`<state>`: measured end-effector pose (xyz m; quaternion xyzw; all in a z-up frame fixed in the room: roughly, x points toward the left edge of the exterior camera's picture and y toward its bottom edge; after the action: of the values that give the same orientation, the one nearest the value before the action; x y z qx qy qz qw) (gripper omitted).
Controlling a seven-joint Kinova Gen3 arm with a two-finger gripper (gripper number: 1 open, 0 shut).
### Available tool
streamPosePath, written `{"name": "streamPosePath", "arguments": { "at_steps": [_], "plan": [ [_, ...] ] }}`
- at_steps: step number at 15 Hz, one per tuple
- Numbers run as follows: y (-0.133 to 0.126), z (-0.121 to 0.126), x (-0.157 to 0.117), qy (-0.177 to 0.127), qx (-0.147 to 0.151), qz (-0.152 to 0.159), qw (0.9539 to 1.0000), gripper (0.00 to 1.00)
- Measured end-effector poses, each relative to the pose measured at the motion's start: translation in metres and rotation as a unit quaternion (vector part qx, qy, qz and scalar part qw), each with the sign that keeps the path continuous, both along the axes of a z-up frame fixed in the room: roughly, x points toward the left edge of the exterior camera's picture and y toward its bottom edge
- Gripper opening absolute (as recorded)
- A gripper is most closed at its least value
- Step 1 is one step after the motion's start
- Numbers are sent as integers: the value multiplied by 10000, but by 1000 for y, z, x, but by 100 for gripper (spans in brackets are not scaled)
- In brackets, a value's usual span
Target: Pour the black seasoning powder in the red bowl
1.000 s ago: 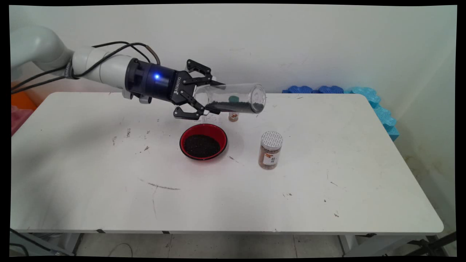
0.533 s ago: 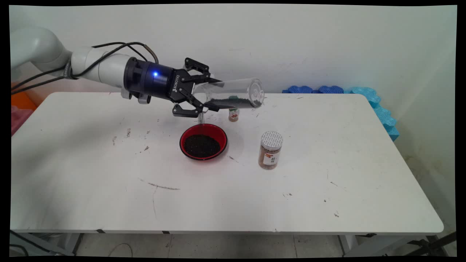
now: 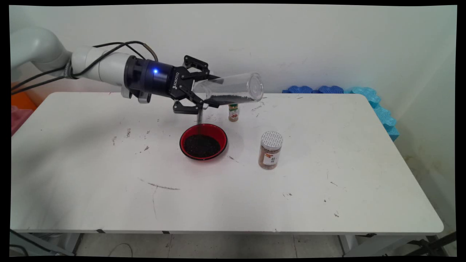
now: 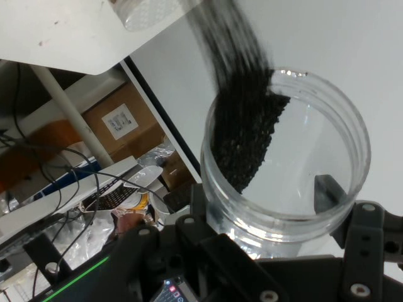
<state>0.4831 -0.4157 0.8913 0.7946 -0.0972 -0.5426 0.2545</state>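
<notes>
Tilting further than a second ago, the clear jar (image 3: 229, 91) is now dropping its mouth end and sending a thin stream of dark grains into the red bowl (image 3: 203, 141) below; the gripper (image 3: 204, 95) is clamped around the jar's mouth end.

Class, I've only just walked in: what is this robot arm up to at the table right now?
The arm's claw is shut on a clear plastic jar, held tilted on its side above the table. A thin stream of dark grains falls from the jar's mouth into a red bowl that already holds a dark heap. More grains lie along the jar's lower wall. A small spice bottle stands behind the bowl, and a silver-lidded jar stands at its right.
</notes>
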Motion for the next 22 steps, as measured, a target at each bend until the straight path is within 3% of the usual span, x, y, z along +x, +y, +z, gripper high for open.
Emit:
{"name": "streamPosePath", "arguments": {
  "at_steps": [22],
  "plan": [
    [-1, 11, -3, 370, 119, 160, 9991, 0]
  ]
}}
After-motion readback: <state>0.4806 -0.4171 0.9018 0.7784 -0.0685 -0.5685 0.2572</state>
